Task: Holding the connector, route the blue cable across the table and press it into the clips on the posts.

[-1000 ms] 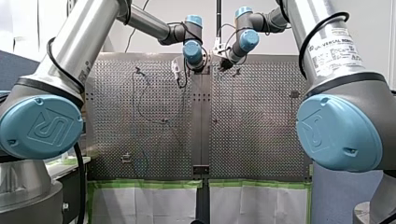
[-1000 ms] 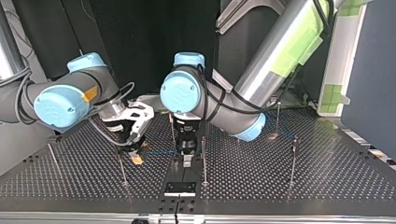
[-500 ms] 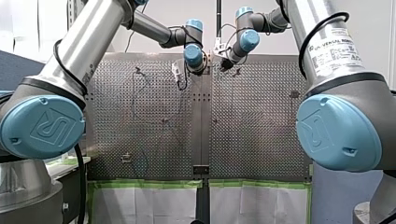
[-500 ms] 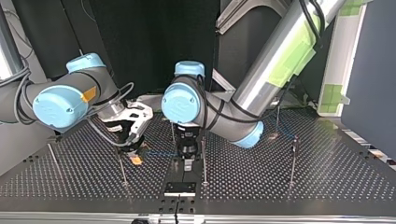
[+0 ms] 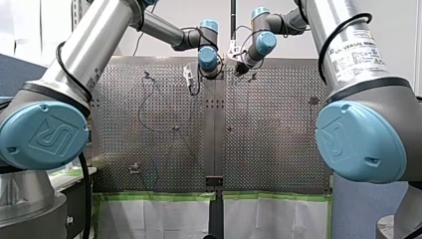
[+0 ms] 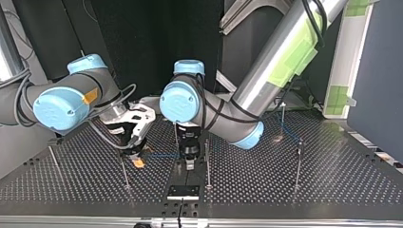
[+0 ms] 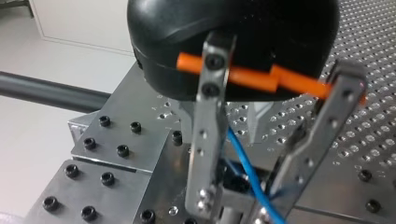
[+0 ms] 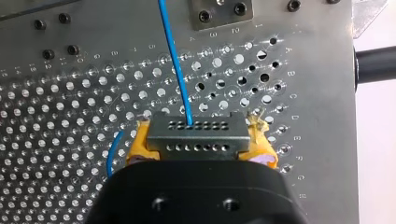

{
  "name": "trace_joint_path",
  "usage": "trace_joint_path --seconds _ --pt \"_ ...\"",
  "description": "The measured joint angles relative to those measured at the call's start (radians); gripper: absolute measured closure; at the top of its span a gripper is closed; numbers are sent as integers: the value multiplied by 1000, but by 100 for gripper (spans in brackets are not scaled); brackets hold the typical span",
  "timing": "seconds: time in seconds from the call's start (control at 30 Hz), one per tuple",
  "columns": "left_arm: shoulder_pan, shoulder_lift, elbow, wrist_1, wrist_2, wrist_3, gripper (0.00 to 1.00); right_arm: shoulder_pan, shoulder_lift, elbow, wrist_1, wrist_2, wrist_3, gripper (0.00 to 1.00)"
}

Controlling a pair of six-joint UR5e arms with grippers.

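My right gripper point(image 8: 201, 142) was clamped with its yellow pads on the connector point(image 8: 196, 133). The blue cable point(image 8: 175, 60) ran straight ahead from it. In the top view it stood at 9 o'clock of my left gripper point(image 7: 236, 205), whose fingers were narrowly apart with the cable between them.

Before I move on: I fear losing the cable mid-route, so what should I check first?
1. Connector clamped in my right gripper: ok.
2. Blue cable runs through my left gripper: ok.
3. Left gripper shut on the cable: not ok, its fingers stand apart.
4. Cable runs straight between the grippers: ok in the top view.
5. Cable seated on the post beside my left gripper: cannot tell.
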Motion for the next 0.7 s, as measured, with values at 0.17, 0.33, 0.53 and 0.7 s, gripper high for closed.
trace_joint_path --seconds 0.17,0.33,0.53,0.7 --pt "-10 1 0 -9 -6 8 84 -2 0 0 1 -1 0 100" --pt "-20 1 0 -11 -22 15 95 -2 1 0 0 -1 0 100" --pt "-28 1 0 -12 -70 20 100 -4 3 0 1 -2 0 100" --pt "-32 1 0 -15 -104 21 100 -6 3 0 1 -1 0 100"
